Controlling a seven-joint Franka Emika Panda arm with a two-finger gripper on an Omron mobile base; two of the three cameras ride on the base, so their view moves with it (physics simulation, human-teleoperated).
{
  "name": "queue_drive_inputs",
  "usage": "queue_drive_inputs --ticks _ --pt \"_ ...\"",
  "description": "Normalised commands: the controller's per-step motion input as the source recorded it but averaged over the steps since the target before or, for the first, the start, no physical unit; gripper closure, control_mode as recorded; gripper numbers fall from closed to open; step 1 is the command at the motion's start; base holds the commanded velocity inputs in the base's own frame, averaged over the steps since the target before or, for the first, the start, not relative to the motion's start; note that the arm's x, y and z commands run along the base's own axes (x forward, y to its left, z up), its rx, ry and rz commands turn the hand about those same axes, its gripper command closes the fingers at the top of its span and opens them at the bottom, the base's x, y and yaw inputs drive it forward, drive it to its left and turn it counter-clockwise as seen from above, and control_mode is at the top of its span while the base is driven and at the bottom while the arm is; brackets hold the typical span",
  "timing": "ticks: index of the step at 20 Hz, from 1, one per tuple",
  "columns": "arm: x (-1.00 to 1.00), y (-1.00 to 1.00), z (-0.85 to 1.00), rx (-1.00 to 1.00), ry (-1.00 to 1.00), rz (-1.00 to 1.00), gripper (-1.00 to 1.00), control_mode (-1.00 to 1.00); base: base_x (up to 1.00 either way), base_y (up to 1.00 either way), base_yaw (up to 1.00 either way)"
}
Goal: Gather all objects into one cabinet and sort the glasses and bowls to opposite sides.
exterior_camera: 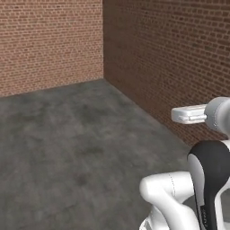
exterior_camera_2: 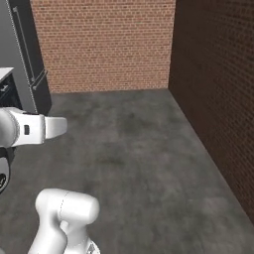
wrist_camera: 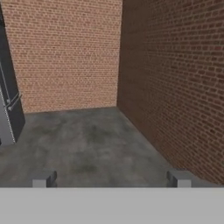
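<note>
Spread jaws — grey floor point(wrist_camera: 87, 140), brick walls point(wrist_camera: 175, 87) beyond.

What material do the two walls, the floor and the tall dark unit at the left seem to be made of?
Walls: brick with a matt finish, red-brown courses with pale mortar lines.
Floor: probably concrete, grey, mottled, with no seams.
Tall dark unit: likely painted or coated metal, smooth charcoal panels with slim silvery bar handles; the render leaves this open.
</note>
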Motion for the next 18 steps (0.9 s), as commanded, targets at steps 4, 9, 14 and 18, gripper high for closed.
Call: queue_drive_inputs --ticks 4,9,14,18 --pt "0.0 0.0 0.0 0.0 0.0 0.0 -1.0 1.0 1.0 0.15 0.21" --pt "0.0 0.0 0.0 0.0 0.0 0.0 -1.0 1.0 1.0 0.2 0.37" --pt "0.0 0.0 0.0 0.0 0.0 0.0 -1.0 1.0 0.95 0.09 0.48" --pt "0.0 0.0 0.0 0.0 0.0 0.0 -1.0 1.0 0.86 0.03 0.46"
